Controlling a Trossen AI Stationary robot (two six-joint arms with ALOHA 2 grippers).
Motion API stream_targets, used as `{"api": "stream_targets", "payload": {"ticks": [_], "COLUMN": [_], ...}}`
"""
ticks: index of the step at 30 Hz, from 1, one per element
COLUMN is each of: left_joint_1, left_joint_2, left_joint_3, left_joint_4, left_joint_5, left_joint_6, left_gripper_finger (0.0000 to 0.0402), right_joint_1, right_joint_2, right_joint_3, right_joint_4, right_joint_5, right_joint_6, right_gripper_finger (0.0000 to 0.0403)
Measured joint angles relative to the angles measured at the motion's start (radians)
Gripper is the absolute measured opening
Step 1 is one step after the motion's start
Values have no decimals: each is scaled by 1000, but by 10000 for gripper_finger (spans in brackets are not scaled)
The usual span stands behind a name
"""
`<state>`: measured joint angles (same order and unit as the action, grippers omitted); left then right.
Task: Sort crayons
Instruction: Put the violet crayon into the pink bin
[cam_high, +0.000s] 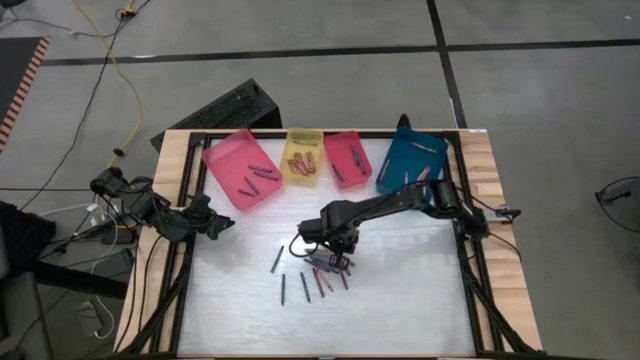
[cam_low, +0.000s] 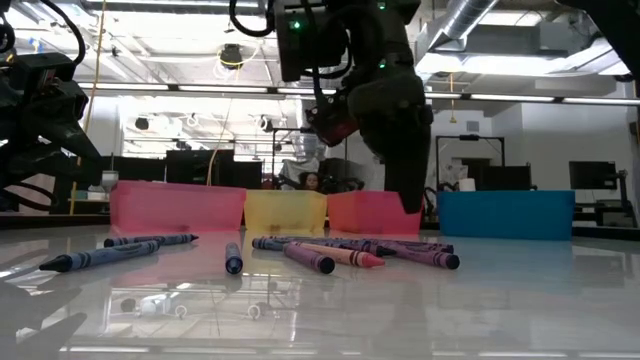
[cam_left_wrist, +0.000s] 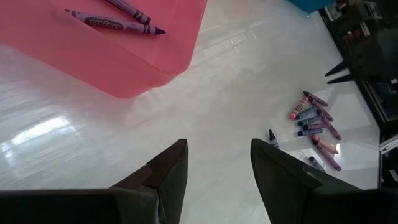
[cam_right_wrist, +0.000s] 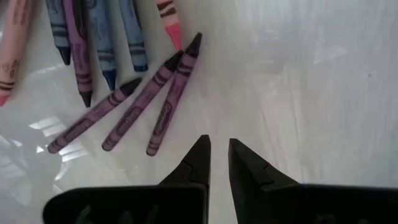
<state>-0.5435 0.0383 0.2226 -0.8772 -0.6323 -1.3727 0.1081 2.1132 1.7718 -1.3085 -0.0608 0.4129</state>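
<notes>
The right hand (cam_high: 334, 262) hangs low over the white tabletop (cam_high: 400, 290), its two fingers (cam_right_wrist: 198, 160) drawn close with a thin gap between them and nothing pinched. Just ahead of its tips lies the loose cluster of crayons (cam_right_wrist: 124, 93): three purple sticks fanned side by side nearest the fingers, then blue ones, a pink tip and a pale one farther off. None touches the hand. In the overhead view a few more dark crayons (cam_high: 283, 290) lie scattered apart from that cluster, on the side toward the left arm.

Beyond the hand, along the far edge of the tabletop, stand four trays in a row: a large pink tray (cam_high: 225, 172) with a few purple sticks inside, a yellow tray (cam_high: 303, 140) with reddish ones, a small red tray (cam_high: 349, 140), and a blue tray (cam_high: 408, 165). The right arm's own links cross in front of the blue tray.

The left hand (cam_high: 224, 227) waits at the tabletop's side near the pink tray, fingers (cam_left_wrist: 168, 174) spread and empty.
</notes>
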Motion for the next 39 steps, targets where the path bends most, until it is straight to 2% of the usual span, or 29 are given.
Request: {"api": "stream_targets", "payload": {"ticks": [16,30,39], "left_joint_1": [0,0,0], "left_joint_2": [0,0,0], "left_joint_3": [0,0,0], "left_joint_4": [0,0,0], "left_joint_5": [0,-1,-1], "left_joint_6": [0,0,0], "left_gripper_finger": [165,165,165], "right_joint_1": [64,77,89], "right_joint_2": [-3,0,1], "right_joint_3": [-45,-45,-103], "right_joint_4": [87,104,205], "right_joint_5": [-16,15,24], "right_joint_6": [0,-2,12], "right_gripper_finger": [51,51,51]}}
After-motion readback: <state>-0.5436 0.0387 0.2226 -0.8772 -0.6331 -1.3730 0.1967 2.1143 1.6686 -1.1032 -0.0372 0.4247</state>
